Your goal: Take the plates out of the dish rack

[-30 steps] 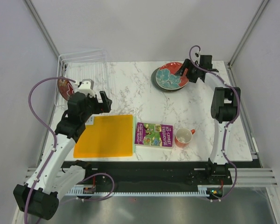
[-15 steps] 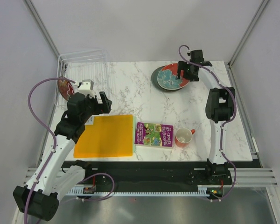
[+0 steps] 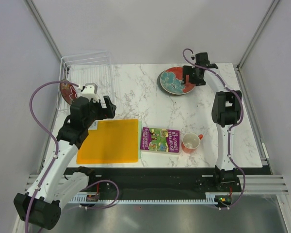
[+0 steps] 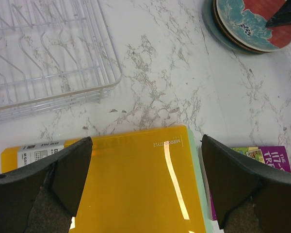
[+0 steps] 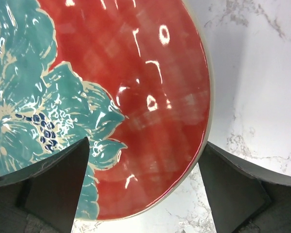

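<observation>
Over the last second the right gripper (image 3: 189, 80) has shifted a little leftward over the plates and its jaws have finished spreading; the teal-and-red plate (image 3: 174, 80), which sat tilted a moment ago, now lies flat on top of the stack (image 3: 160, 83) at the far side of the marble table (image 3: 136, 92); I judge that plate delivered and let go, so the right arm is free to draw back. The left gripper (image 3: 105, 104) has not moved (fingers wide apart, nothing between them); it hovers over the far edge of the orange mat (image 3: 109, 141), just beside the dish rack (image 3: 89, 68). A red plate (image 3: 65, 90) stands at the rack's left side, partly behind the left arm's cable; it is probably the last to unload, and the left arm is the nearer one. Only the overhead view shows that plate; the left wrist view catches bare prongs at one corner of the rack and the layered rims of the stack; the right wrist view confirms that the spread fingers pinch nothing, with the glossy plate face lying beneath them.
</observation>
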Available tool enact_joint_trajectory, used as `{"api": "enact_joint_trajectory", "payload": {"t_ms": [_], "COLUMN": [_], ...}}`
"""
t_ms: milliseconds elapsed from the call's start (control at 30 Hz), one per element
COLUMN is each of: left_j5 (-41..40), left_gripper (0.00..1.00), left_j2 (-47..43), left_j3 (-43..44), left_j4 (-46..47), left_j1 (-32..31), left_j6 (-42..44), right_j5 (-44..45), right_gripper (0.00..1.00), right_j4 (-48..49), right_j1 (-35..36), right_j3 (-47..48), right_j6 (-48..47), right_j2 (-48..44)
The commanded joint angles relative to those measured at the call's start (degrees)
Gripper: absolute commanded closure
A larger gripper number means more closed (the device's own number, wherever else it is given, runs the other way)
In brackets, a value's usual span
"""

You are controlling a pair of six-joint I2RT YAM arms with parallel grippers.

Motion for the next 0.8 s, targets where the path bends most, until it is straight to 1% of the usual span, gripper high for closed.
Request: {"api": "enact_joint_trajectory", "payload": {"t_ms": [0, 100, 133, 200, 233, 267, 300, 333, 367, 400, 433, 467, 500, 567, 600, 667, 700, 767], "left_j5": [-1.11, -8.3, -13.28, -19.02, -24.61, -27.54, -30.44, -34.3, -35.12, -35.39, -35.04, -34.69, -34.25, -32.41, -31.62, -29.86, -29.07, -26.35], "left_gripper": [0.0, 0.0, 0.0, 0.0, 0.0, 0.0, 0.0, 0.0, 0.0, 0.0, 0.0, 0.0, 0.0, 0.0, 0.0, 0.0, 0.0, 0.0], "left_j2": [0.45, 1.33, 1.94, 3.26, 5.09, 6.24, 7.47, 9.22, 12.37, 14.32, 15.9, 18.97, 20.13, 23.46, 24.44, 26.63, 28.64, 30.41], "left_j3": [-0.05, 0.48, 1.0, 2.06, 3.63, 4.6, 5.57, 7.75, 9.17, 11.97, 13.47, 14.97, 16.11, 19.28, 19.99, 22.01, 22.62, 23.68], "left_j4": [0.43, 0.35, 0.26, 0.43, 1.13, 1.66, 2.27, 2.89, 4.03, 4.56, 4.74, 5.0, 5.27, 5.27, 5.88, 6.41, 6.32, 6.59], "left_j1": [0.08, 0.08, 0.08, 0.08, 0.17, 0.26, 0.87, 1.57, 2.62, 5.33, 6.66, 8.07, 11.04, 13.78, 16.67, 18.53, 20.19, 21.61], "left_j6": [0.71, 1.06, 1.49, 3.34, 4.21, 6.22, 7.2, 8.34, 10.44, 11.33, 11.86, 12.3, 12.31, 11.96, 12.22, 13.44, 13.62, 13.36], "right_j5": [-3.08, 2.71, 4.47, 8.16, 8.96, 9.32, 9.32, 9.15, 8.89, 8.36, 8.18, 7.66, 7.13, 5.81, 5.81, 5.19, 3.45, 1.34], "right_gripper": [0.02, 0.02, 0.02, 0.02, 0.02, 0.02, 0.02, 0.02, 0.02, 0.02, 0.02, 0.02, 0.02, 0.02, 0.02, 0.02, 0.02, 0.02], "right_j4": [-0.23, -0.67, -0.32, 0.9, 3.26, 4.76, 6.52, 9.23, 9.95, 10.83, 10.93, 11.02, 11.1, 11.63, 11.72, 12.07, 13.03, 14.26], "right_j1": [1.21, 1.29, 1.21, 1.2, 1.12, 1.03, 0.94, 0.42, 0.33, 0.07, -0.02, -0.03, -0.03, 0.06, -0.02, -0.03, 0.15, 0.15], "right_j3": [3.29, 0.85, -0.3, -5.11, -7.32, -9.26, -13.37, -14.97, -16.21, -17.96, -18.5, -19.03, -20.69, -22.45, -24.37, -26.41, -28.76, -31.15], "right_j6": [-1.85, -0.8, -0.36, -0.01, -0.01, 0.17, 0.34, 0.6, 1.04, 1.05, 1.05, 1.13, 1.22, 1.05, 1.31, 1.4, 1.83, 2.1], "right_j2": [1.35, -0.31, -1.36, -5.84, -7.68, -11.7, -13.66, -15.77, -19.01, -20.43, -21.66, -24.2, -25.36, -28.77, -29.75, -33.08, -34.23, -37.56]}}
